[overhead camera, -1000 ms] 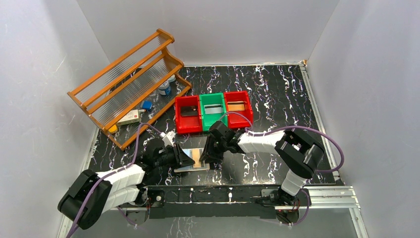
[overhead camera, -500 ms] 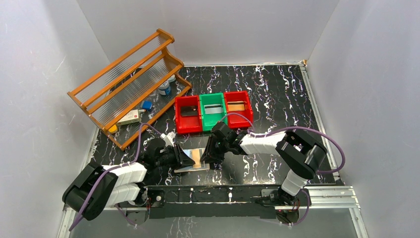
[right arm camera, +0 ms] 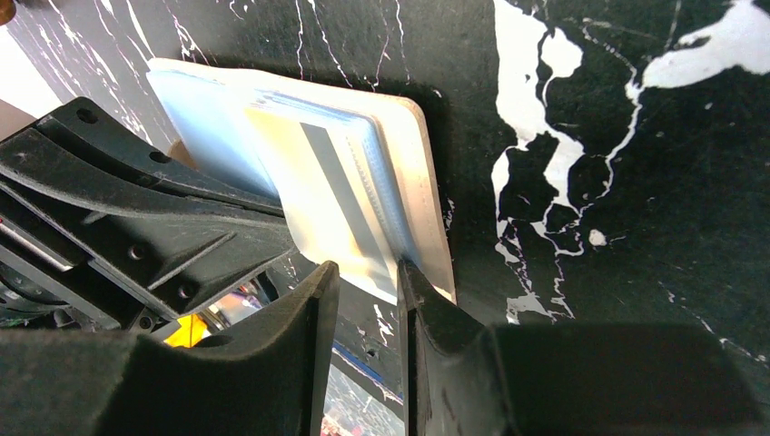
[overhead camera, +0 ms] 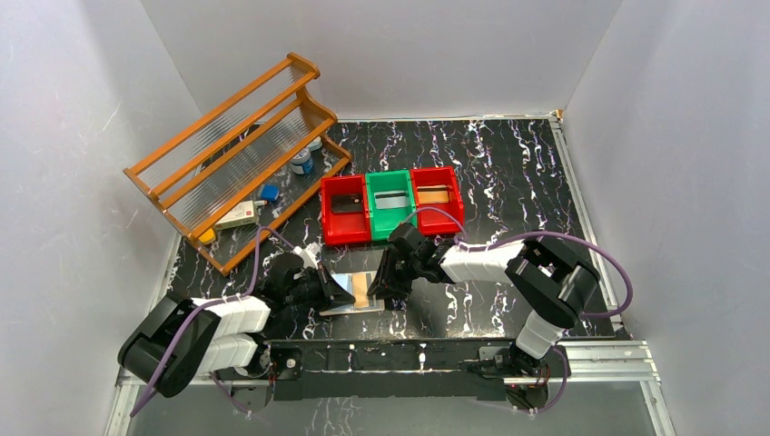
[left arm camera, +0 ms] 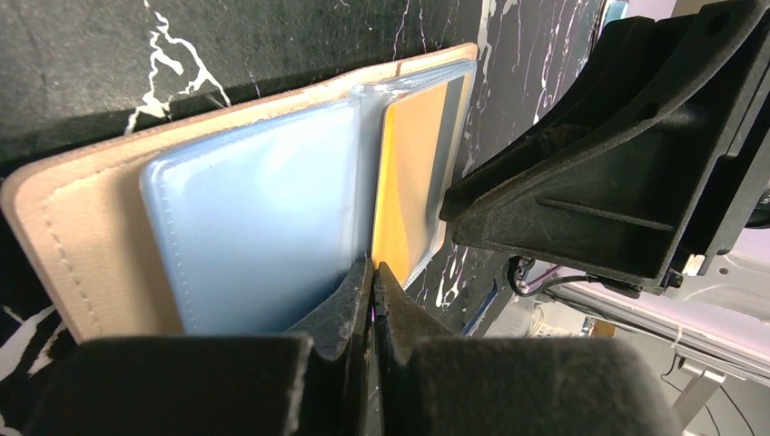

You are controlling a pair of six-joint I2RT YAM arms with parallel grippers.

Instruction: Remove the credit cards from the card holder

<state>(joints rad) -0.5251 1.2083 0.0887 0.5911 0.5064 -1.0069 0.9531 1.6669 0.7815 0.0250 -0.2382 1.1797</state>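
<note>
The tan card holder (overhead camera: pixel 363 304) lies open near the table's front edge, between both grippers. In the left wrist view its pale blue sleeve (left arm camera: pixel 254 209) and an orange-gold credit card (left arm camera: pixel 409 173) in the other sleeve show. My left gripper (left arm camera: pixel 372 270) is shut, its tips pressed together at the fold between those sleeves. My right gripper (right arm camera: pixel 368 270) is open, its fingers at the card holder's (right arm camera: pixel 427 209) right end, where a pale card with a grey stripe (right arm camera: pixel 318 182) sits in a sleeve. From above, the left gripper (overhead camera: pixel 349 292) and right gripper (overhead camera: pixel 380 289) face each other.
Three bins stand behind in a row: a red bin (overhead camera: pixel 329 218) with a dark card, a green bin (overhead camera: pixel 371 209) with a silvery card, a red bin (overhead camera: pixel 457 202) with an orange card. A wooden rack (overhead camera: pixel 236 154) with small items fills the left.
My left gripper's jaws have closed at the card holder's fold. The right gripper narrowed slightly; neither arm has shifted noticeably.
</note>
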